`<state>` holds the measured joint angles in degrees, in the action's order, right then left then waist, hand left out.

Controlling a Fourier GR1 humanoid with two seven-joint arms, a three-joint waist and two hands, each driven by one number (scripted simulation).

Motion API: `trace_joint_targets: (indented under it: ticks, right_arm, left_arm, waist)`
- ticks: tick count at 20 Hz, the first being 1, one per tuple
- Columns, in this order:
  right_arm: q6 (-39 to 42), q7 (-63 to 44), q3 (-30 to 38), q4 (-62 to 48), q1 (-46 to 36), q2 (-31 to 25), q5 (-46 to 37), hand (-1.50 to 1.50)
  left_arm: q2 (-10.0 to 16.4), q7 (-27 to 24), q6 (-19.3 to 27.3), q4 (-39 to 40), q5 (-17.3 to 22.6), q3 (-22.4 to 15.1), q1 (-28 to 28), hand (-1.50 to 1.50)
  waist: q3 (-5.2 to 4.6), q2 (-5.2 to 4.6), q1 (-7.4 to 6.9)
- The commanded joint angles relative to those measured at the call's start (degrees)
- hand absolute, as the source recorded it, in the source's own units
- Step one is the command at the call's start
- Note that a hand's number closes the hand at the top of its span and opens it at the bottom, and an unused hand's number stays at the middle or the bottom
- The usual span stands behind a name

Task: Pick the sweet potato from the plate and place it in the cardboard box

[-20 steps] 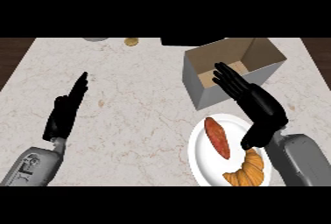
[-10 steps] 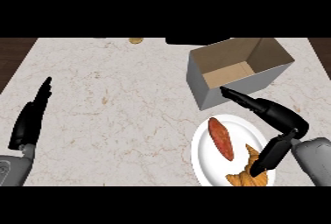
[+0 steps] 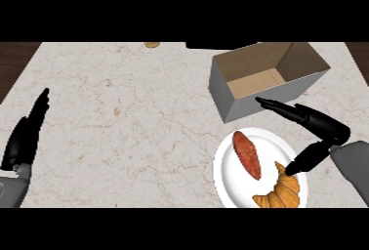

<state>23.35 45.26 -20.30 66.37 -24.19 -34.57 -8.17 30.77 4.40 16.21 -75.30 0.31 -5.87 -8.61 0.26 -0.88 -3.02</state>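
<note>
We see the sweet potato (image 3: 246, 155) lying on the left half of the white plate (image 3: 268, 144), its long axis running roughly from the far edge toward the near edge, and nothing is touching it. A croissant (image 3: 281, 193) shares the plate, just beside the sweet potato's near end, toward the plate's lower right.

The right hand (image 3: 326, 128) hangs over the plate's right side and holds nothing. Its fingers (image 3: 282, 108) are stretched out straight, pointing left toward the near wall of the box. Its thumb (image 3: 305, 159) is spread well apart from them and points down over the plate's right side, to the right of the sweet potato. We cannot tell whether the thumb touches the plate.

The cardboard box (image 3: 219, 90) stands open just beyond the plate, and we can see its brown floor.

The left hand (image 3: 24, 135) rests at the left edge of the marble counter (image 3: 130, 122), fingers straight and together, well apart from everything else. A small tan item (image 3: 151, 44) sits at the counter's far edge.
</note>
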Motion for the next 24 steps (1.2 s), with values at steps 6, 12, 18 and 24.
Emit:
trace_joint_targets:
  ticks: [6, 12, 18, 24]
  right_arm:
    - [-2.5, 10.4, -11.1, -9.9, -12.3, -3.4, -19.1, -1.5]
    - [-1.5, 2.9, -18.0, -12.1, -18.6, 0.8, -28.0, -1.5]
    - [-3.9, 2.5, -19.2, -20.8, -21.3, 7.3, -34.2, -1.5]
    - [-4.0, 3.7, -16.5, -22.6, -21.2, 9.9, -38.8, -1.5]
  left_arm:
    - [0.3, -2.2, -0.8, 1.0, -0.4, 1.4, 1.0, 0.0]
    - [0.2, -0.5, -1.7, 0.3, -0.5, 2.1, 1.2, 0.0]
    - [-0.5, 1.7, -1.8, 1.4, -2.1, 3.5, -1.7, 0.0]
    - [-3.9, -2.2, -1.9, 3.6, -4.5, 4.3, -0.1, 0.0]
  waist:
    - [-0.2, 0.22, 0.23]
    - [-0.26, 0.66, 1.27]
    - [-0.25, 0.56, 2.09]
    - [-0.27, 0.7, 2.57]
